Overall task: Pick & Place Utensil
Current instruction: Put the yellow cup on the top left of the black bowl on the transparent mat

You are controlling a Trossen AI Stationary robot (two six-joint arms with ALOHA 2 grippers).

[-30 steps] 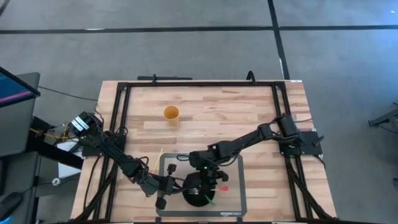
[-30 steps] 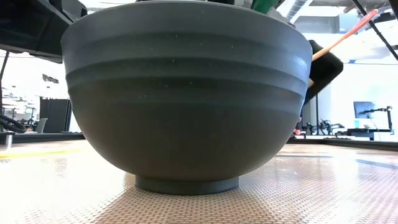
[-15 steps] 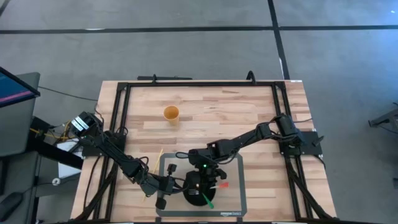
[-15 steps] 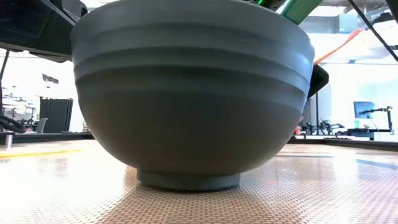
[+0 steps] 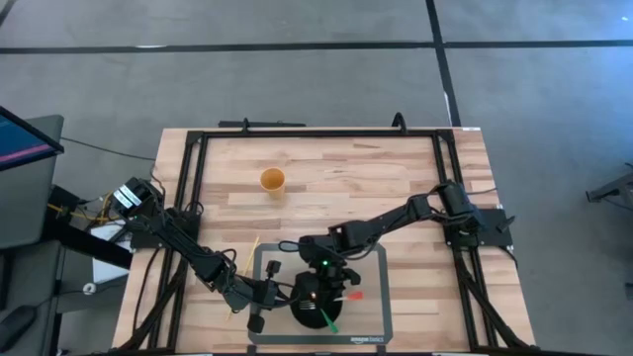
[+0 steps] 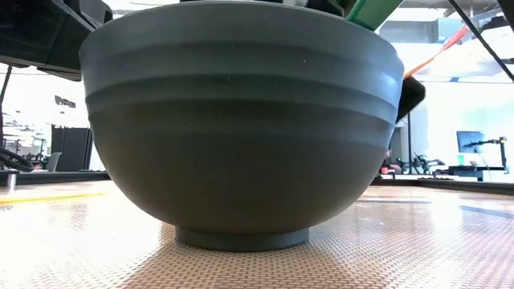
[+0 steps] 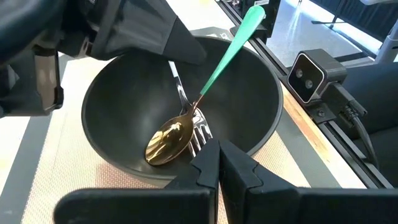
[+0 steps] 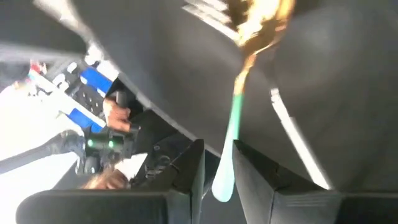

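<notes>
Two utensils are lying inside the dark bowl (image 7: 180,118): a gold spoon (image 7: 200,99) with a green handle and a silver fork (image 7: 189,121). We are seeing the spoon's gold head resting on the bottom of the bowl, touching the fork's prongs, while its green handle is leaning up and out over the rim. From above, the bowl (image 5: 315,302) is sitting on a grey mat (image 5: 372,259) at the near edge of the wooden table (image 5: 326,168), and the green handle (image 5: 330,320) is sticking out past the bowl's edge.

We are holding the right gripper (image 5: 318,280) directly over the bowl. In its own wrist view the two dark fingers (image 8: 186,168) are standing a little apart, and the green handle (image 8: 227,158) is passing through the gap between them; we cannot tell whether the pads are touching it.

We are keeping the left gripper (image 7: 219,163) just beside the bowl's rim, low over the mat, with its fingertips pressed together and holding nothing. From above, that gripper (image 5: 265,294) is sitting on the bowl's left side.

At table height the bowl (image 6: 241,120) is filling nearly the whole view, with the green handle (image 6: 373,11) poking above its rim.

An orange cup (image 5: 272,181) is standing well apart, farther back on the table.
</notes>
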